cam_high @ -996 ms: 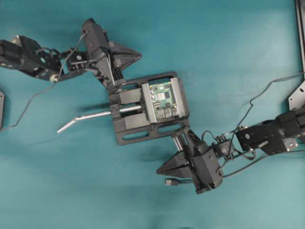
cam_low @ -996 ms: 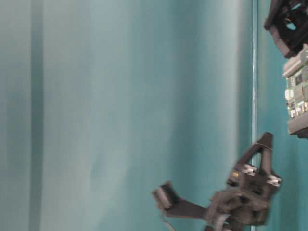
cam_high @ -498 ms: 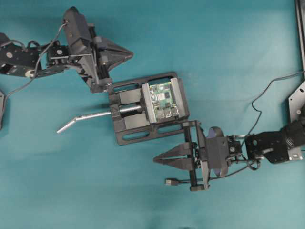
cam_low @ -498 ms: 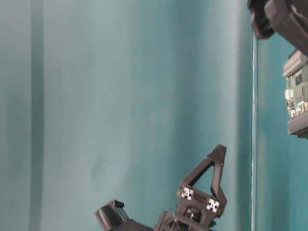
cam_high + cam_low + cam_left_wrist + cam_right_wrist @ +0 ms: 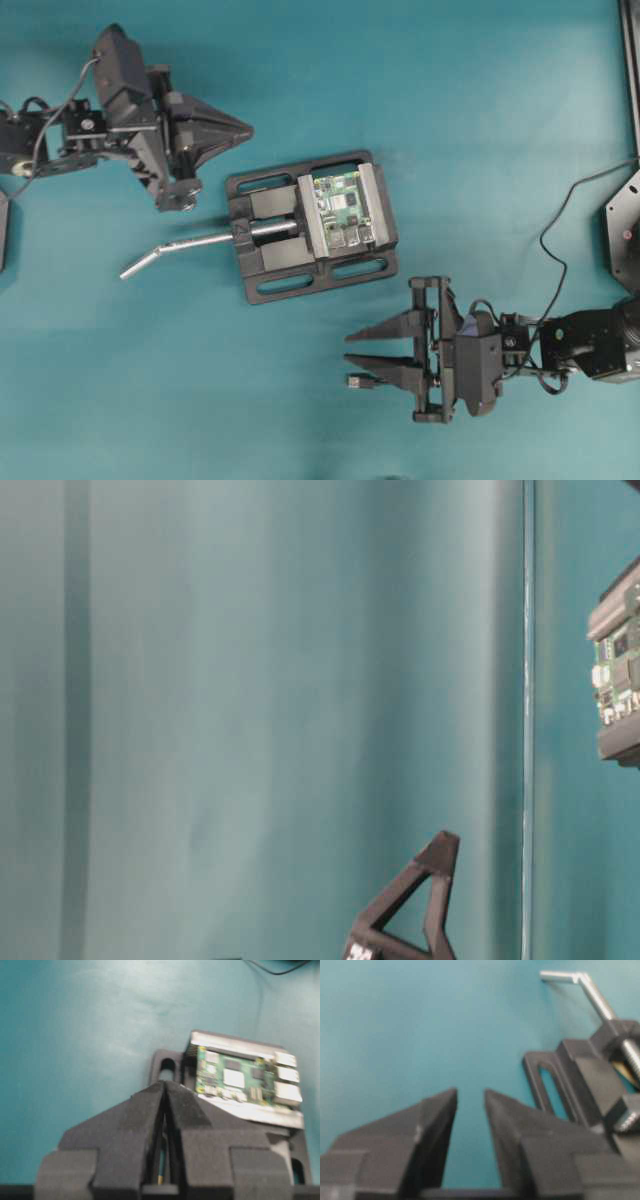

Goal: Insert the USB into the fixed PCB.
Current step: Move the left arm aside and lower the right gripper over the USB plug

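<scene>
The fixed PCB (image 5: 343,212) sits clamped in the vise (image 5: 270,270) at the centre of the counter (image 5: 450,100), with the vise handle (image 5: 180,247) extending left. The left gripper (image 5: 240,128) lies upper left of the vise. The right gripper (image 5: 352,346) lies lower right, the USB (image 5: 357,381) on the counter just beside its lower finger.

Matt black vise (image 5: 270,250), shiny metal handle (image 5: 180,246)
</scene>
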Available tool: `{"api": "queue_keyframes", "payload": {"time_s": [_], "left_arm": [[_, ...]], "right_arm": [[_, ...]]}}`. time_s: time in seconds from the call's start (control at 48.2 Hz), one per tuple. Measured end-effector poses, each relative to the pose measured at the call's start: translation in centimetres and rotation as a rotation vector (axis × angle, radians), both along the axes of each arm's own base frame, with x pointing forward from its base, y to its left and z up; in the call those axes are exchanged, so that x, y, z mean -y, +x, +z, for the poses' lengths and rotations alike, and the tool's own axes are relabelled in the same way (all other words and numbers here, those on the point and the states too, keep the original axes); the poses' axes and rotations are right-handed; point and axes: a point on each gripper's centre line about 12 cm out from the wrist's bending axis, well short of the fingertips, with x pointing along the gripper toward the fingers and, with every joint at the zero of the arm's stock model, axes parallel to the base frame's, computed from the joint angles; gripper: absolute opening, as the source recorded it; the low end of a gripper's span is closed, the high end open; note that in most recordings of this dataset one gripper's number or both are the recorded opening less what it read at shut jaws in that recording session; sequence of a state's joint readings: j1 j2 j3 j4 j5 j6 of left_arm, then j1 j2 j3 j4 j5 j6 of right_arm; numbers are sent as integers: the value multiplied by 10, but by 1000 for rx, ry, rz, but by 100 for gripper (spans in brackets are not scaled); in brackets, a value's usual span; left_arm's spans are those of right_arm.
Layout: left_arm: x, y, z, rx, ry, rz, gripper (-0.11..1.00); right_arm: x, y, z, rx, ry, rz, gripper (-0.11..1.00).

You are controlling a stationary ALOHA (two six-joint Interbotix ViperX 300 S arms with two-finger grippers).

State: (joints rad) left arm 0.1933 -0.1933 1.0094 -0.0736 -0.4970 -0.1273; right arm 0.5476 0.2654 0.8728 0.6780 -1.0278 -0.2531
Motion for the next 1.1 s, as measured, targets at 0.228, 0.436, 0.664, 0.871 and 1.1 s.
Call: {"api": "queue_keyframes", "payload": {"time_s": [0.228, 0.436, 0.664, 0.871, 1.1], "left_arm": [[17, -21, -2, -15, -4, -44, -1], [23, -42, 3, -3, -2, -57, 0], [27, -65, 11, 34, 4, -58, 0], [31, -90, 9, 46, 4, -59, -1], [35, -118, 16, 122, 16, -61, -1]], "right_arm": [[2, -9, -8, -37, 18, -23, 65], [-7, -17, -12, -58, 62, -44, 65], [-27, -22, -19, -74, 69, -14, 65], [-28, -22, -29, -101, 60, -13, 65], [-33, -19, -43, -152, 52, -5, 65]]}}
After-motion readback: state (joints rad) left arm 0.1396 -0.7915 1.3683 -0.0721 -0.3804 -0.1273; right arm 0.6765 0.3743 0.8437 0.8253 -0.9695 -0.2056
